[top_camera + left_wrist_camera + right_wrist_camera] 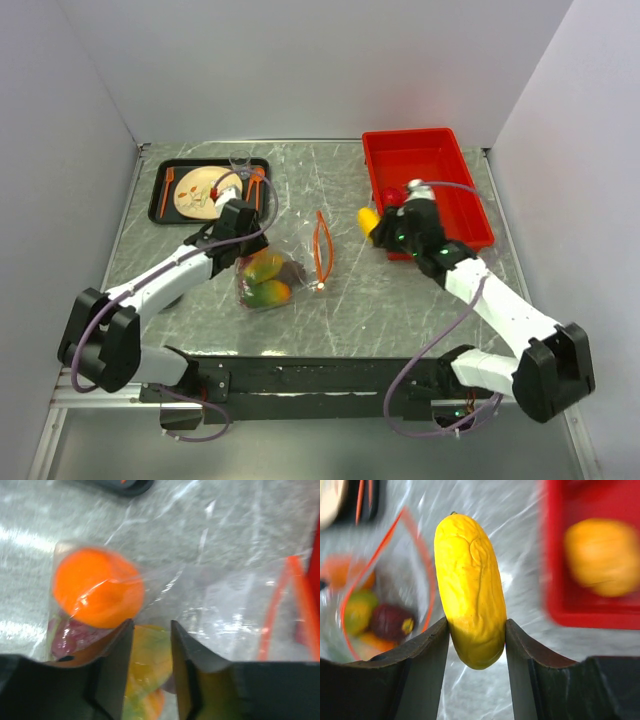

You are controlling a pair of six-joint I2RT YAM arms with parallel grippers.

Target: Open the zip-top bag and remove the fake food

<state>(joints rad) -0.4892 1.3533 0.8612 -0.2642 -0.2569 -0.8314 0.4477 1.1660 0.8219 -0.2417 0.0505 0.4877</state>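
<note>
While R gripper [477, 630] clamps yellow fruit [467, 580] by red bin [425, 165] | L gripper [152, 630] narrow-open over bag [225, 610] | tray [215, 163] behind

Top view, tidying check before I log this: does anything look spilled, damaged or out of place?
Nothing stands out. The zip-top bag lies open on the table with fruit inside, none spilled. The right gripper holds a yellow fruit beside the red bin, which holds an orange fruit.

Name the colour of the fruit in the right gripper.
Yellow. The fruit in the right gripper shows best in the right wrist view.
</note>
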